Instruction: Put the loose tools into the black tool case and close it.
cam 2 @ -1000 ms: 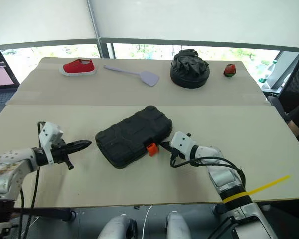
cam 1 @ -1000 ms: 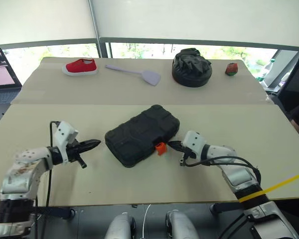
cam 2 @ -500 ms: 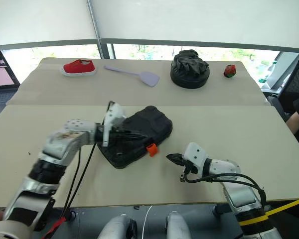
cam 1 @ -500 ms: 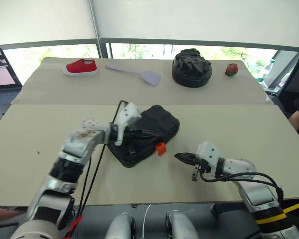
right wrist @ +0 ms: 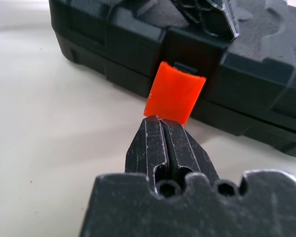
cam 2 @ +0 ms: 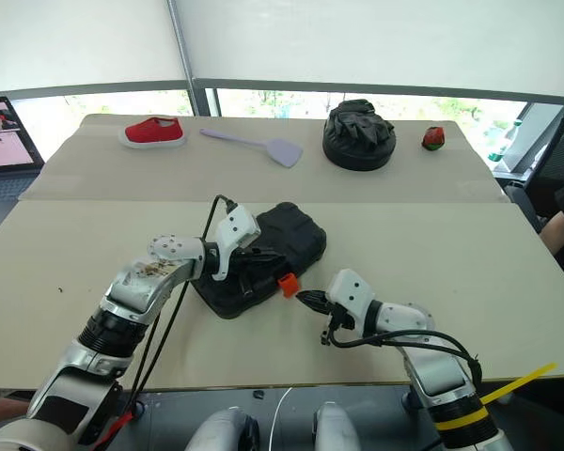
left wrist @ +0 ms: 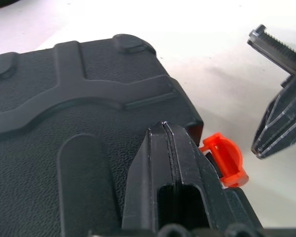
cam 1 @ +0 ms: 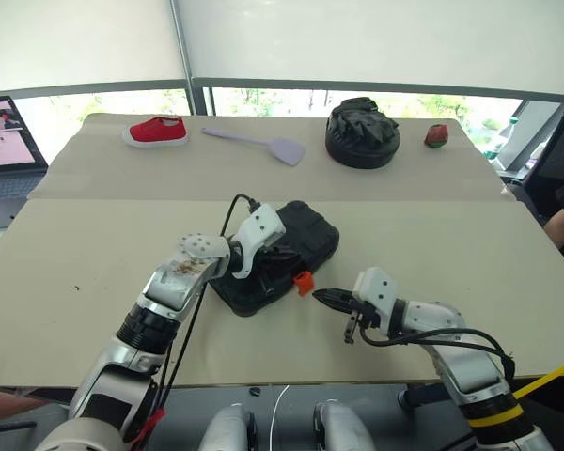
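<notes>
The black tool case [cam 1: 310, 233] lies shut and slantwise on the near table, its orange latch [cam 1: 304, 280] sticking out from the front edge. My left gripper [left wrist: 165, 129] is shut, empty, and rests tip-down on the lid just behind the latch [left wrist: 224, 160]. Low over the table, my right gripper [cam 1: 321, 296] is shut on nothing, its tips just short of the latch [right wrist: 175, 94]; whether they touch it I cannot tell. The loose tools are out of view.
On the far table lie a red shoe [cam 1: 156, 131], a lilac spatula [cam 1: 263, 143], a round black fabric lump [cam 1: 362, 133] and a small red object [cam 1: 436, 136]. A laptop [cam 1: 5, 141] stands at the far left.
My left arm swung right from the bare table beside the case onto its lid. My right gripper drew back a little from the latch towards the table's front edge, then moved in towards the latch again.
</notes>
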`<act>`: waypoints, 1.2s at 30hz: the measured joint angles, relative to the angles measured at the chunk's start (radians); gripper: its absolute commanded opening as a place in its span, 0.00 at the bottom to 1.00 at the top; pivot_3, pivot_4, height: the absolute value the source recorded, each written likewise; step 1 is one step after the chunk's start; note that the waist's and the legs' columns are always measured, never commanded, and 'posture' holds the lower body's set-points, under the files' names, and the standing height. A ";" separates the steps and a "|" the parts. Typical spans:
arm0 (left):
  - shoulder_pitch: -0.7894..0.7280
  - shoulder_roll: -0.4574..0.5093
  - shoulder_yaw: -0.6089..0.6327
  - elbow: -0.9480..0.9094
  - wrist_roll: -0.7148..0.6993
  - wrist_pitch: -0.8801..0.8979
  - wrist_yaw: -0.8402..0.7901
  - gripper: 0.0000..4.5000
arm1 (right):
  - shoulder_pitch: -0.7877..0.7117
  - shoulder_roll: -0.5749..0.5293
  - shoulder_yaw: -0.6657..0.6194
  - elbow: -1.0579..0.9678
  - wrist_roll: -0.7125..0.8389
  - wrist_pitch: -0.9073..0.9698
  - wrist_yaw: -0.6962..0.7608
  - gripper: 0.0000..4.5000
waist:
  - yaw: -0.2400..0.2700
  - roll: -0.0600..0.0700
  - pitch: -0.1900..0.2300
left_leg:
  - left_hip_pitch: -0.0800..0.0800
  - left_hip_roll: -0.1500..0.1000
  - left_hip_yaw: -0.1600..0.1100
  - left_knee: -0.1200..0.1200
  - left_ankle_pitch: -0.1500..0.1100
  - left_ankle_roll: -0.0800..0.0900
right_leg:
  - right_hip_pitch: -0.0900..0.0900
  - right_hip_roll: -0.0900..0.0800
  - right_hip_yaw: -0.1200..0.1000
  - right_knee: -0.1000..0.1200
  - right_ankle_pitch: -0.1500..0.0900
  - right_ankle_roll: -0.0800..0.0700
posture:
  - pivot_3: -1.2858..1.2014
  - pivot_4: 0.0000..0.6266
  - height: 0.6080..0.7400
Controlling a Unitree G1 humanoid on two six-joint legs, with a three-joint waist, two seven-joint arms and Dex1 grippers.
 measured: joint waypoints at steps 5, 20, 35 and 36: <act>-0.002 0.003 0.025 0.036 0.018 -0.039 0.023 0.00 | -0.040 0.027 0.021 0.046 -0.034 -0.001 -0.010 0.01 | -0.002 0.000 0.000 | 0.000 0.000 0.000 0.000 0.000 0.000 | 0.000 0.001 0.000 0.000 0.000 0.000 | 0.52 0.24 1.00; 0.000 0.009 0.038 0.063 0.029 -0.069 0.023 0.00 | -0.095 0.103 0.042 0.107 -0.072 -0.015 -0.026 0.01 | -0.010 0.001 0.000 | 0.001 0.000 0.000 0.000 0.000 0.000 | 0.000 0.001 0.000 0.002 0.000 -0.001 | 0.52 0.24 1.00; 0.007 0.026 0.040 0.054 0.029 -0.036 0.009 0.00 | -0.112 0.166 0.007 0.123 -0.069 -0.086 -0.037 0.01 | -0.014 0.001 -0.001 | 0.005 0.001 0.001 -0.001 0.000 0.000 | 0.001 0.002 0.001 0.003 0.000 -0.002 | 0.52 0.24 1.00; 0.007 0.027 0.040 0.054 0.029 -0.033 0.009 0.00 | -0.113 0.168 0.009 0.124 -0.074 -0.086 -0.039 0.01 | -0.014 0.001 -0.001 | 0.006 0.001 0.001 -0.002 0.000 0.000 | 0.001 0.002 0.001 0.003 0.000 -0.002 | 0.52 0.24 1.00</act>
